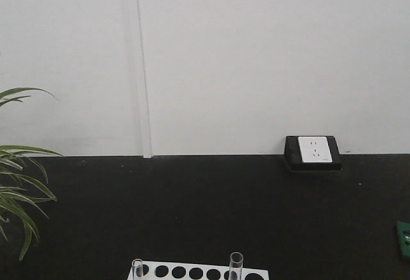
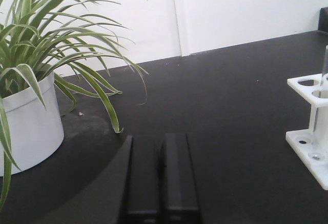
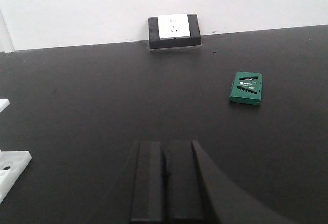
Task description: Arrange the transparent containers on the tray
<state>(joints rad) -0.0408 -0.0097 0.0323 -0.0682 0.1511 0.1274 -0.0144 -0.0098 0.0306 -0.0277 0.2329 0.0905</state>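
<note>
- Currently no yellow tray shows in any of the three views, so nothing can be confirmed as placed on it.
- Front view: one test tube (image 1: 138, 270) stands upright in the end hole at the robot's left of the white rack (image 1: 170, 265). A second test tube (image 1: 236, 266) stands upright a few holes further right. The holes between them look empty.
- No beakers or flask are visible. They may lie below the frame, but I cannot tell.
- Judgement: the task is at or near its start. Both visible tubes are in the rack, not yet lifted, and all transfers remain to be done as far as these views show.
- Left gripper (image 2: 161, 147): fingers pressed together, nothing between them, held low over the black table (image 2: 230, 80).
- From the left wrist, the rack (image 2: 313, 112) sits to the gripper's right and well apart from it, with a tube (image 2: 324, 75) at the frame edge. A potted plant (image 2: 56, 39) stands on the opposite side.
- Right gripper (image 3: 164, 149): fingers likewise closed and empty.
- From the right wrist, only a corner of the rack (image 3: 13, 165) shows at far left, and no tube is in that view. A green box (image 3: 246, 87) and a socket box (image 3: 174, 29) lie ahead, clear of the gripper.
- Judgement: either gripper must open and swing inward to the rack before a grasp.
</note>
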